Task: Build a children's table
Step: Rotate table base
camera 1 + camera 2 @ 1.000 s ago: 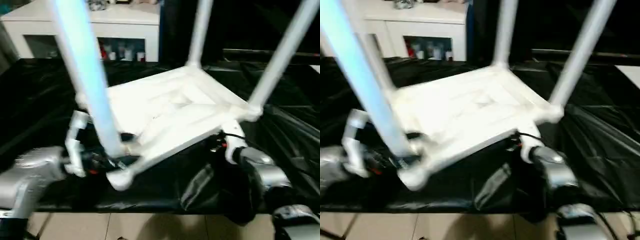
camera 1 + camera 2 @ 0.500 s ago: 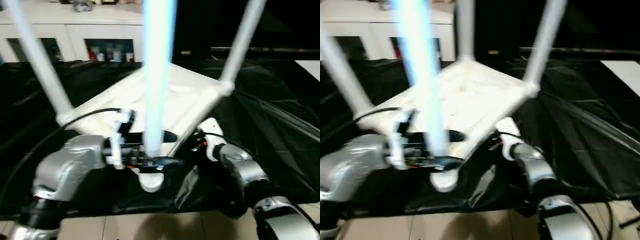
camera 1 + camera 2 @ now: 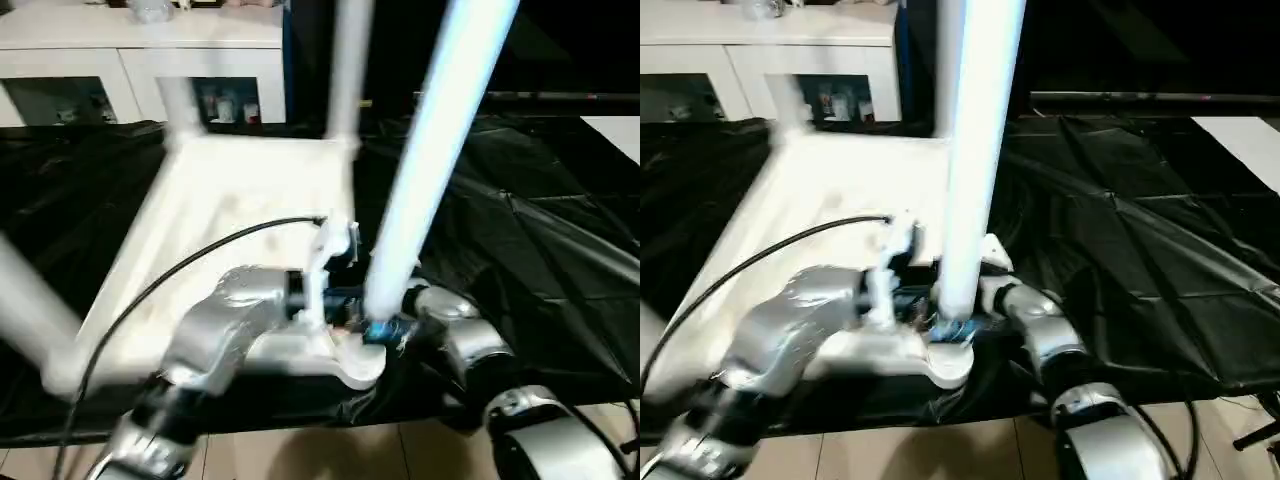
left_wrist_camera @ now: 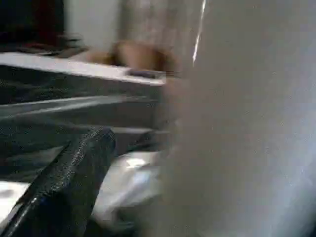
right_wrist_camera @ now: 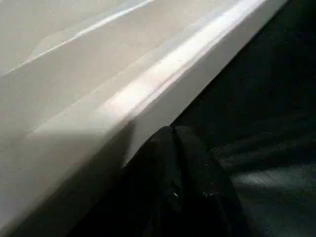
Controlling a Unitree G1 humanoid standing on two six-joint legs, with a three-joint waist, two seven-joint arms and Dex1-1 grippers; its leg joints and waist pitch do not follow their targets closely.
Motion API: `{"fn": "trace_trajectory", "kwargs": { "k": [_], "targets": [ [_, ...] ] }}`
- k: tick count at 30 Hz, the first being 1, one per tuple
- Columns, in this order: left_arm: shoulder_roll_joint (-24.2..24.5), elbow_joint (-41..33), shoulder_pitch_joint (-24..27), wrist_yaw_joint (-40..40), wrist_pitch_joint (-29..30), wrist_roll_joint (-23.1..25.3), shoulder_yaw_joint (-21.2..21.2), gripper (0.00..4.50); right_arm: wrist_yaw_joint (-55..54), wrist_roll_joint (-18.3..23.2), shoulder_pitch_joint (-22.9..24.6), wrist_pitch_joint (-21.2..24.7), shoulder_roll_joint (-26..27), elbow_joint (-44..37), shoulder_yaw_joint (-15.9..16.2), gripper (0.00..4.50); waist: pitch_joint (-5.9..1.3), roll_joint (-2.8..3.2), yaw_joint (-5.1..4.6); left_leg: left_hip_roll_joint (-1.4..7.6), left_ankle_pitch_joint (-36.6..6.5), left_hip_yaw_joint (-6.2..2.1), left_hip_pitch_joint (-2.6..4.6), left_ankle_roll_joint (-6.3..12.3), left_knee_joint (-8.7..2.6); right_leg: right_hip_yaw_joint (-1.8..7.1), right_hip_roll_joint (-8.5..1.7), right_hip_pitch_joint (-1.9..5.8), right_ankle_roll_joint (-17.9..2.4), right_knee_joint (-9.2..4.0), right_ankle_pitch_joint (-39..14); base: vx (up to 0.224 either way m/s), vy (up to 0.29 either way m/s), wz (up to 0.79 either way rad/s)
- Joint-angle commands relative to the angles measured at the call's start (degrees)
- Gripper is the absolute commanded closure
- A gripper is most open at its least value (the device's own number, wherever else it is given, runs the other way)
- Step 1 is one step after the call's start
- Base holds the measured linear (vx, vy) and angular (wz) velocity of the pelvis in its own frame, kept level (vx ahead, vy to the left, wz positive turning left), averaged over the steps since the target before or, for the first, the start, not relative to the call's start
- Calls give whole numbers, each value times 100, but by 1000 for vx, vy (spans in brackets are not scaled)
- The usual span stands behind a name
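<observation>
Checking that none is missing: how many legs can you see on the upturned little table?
4. The front leg rises from the nearest corner, the back right leg and back left leg from the far corners, and the left leg from the left corner.

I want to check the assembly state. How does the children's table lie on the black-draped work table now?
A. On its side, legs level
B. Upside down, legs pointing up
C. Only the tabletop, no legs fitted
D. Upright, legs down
B: the white tabletop lies flat on the black-draped work table, and the legs rise upward from its corners.
</observation>
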Motion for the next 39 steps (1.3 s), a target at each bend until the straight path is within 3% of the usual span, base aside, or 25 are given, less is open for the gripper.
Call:
{"fn": "trace_trajectory", "kwargs": {
  "k": [1, 6, 11, 16, 18, 19, 21, 22, 24, 26, 33, 39],
  "targets": [
    [-50, 349, -157, 413, -335, 438, -38, 0, 130, -46, -77, -99, 21, 86, 81, 448, -338, 28, 51, 139, -1813, -113, 112, -68, -406, 204, -303, 265, -1281, -481, -1251, 0, 0, 0],
    [84, 963, -377, 1080, -705, 997, 59, 0, 11, -53, -75, -167, -224, 97, -53, 448, -341, -2, 79, 136, -1735, -108, 106, -21, -396, 199, -312, 273, -1297, -471, -1165, 0, 0, 0],
    [410, 956, -236, 698, -878, 1047, 134, 0, 321, 68, -1, -190, -658, -74, -222, 448, -336, -47, 115, 134, -1666, -104, 90, 24, -392, 198, -321, 270, -1213, -482, -1384, 0, 0, 0],
    [1139, 537, 152, -54, -385, 902, -82, 0, 1363, 189, 334, -195, -1285, -723, -137, 448, -356, 19, 126, 140, -1549, -93, 103, 104, -369, 190, -285, 254, -1273, -440, -1077, 0, 0, 0],
    [1248, 528, 191, -131, -325, 913, -121, 18, 1514, 186, 390, -197, -1386, -838, -96, 449, -352, 26, 161, 154, -1523, -83, 107, 141, -375, 184, -273, 243, -1340, -433, -965, 0, 0, 0],
    [1455, 618, 261, -202, -315, 1014, -172, 36, 1922, 180, 570, -195, -1720, -1221, 33, 450, -343, 66, 194, 154, -1573, -88, 115, 120, -379, 180, -277, 237, -1365, -436, -1013, 0, 0, 0],
    [1529, 687, 276, -222, -362, 1083, -198, 46, 2083, 188, 649, -166, -1850, -1395, 72, 450, -329, 48, 234, 163, -1801, -79, 140, 85, -392, 187, -279, 234, -1337, -470, -1202, 0, 0, 0],
    [1622, 771, 290, -291, -450, 1167, -247, 56, 2226, 193, 729, -132, -1977, -1580, 103, 450, -325, 93, 253, 159, -1800, -88, 138, 72, -391, 190, -288, 232, -1322, -469, -1242, 0, 0, 0],
    [1806, 851, 307, -445, -469, 1316, -321, 68, 2531, 273, 964, 83, -2202, -2132, 113, 450, -326, 95, 311, 156, -1784, -88, 146, 75, -399, 200, -276, 239, -1202, -486, -1279, 0, 0, 0],
    [1871, 790, 302, -455, -296, 1333, -332, 95, 2614, 331, 1099, 237, -2289, -2423, 95, 450, -334, 108, 336, 157, -1708, -95, 135, 70, -401, 196, -292, 240, -1215, -476, -1243, 0, 0, 0],
    [2059, 291, 494, -292, 195, 1347, -293, 154, 2572, 504, 1594, 822, -2487, -3298, -35, 450, -315, 60, 331, 163, -1682, -111, 114, 69, -421, 203, -306, 241, -1170, -498, -1447, 0, 0, 0],
    [2033, -119, 718, 83, 575, 1482, -242, 198, 2349, 560, 1869, 1225, -2376, -3815, -120, 450, -305, 67, 313, 162, -1788, -117, 122, 29, -432, 202, -307, 214, -1060, -530, -1707, 0, 0, 0]
  ]
}}
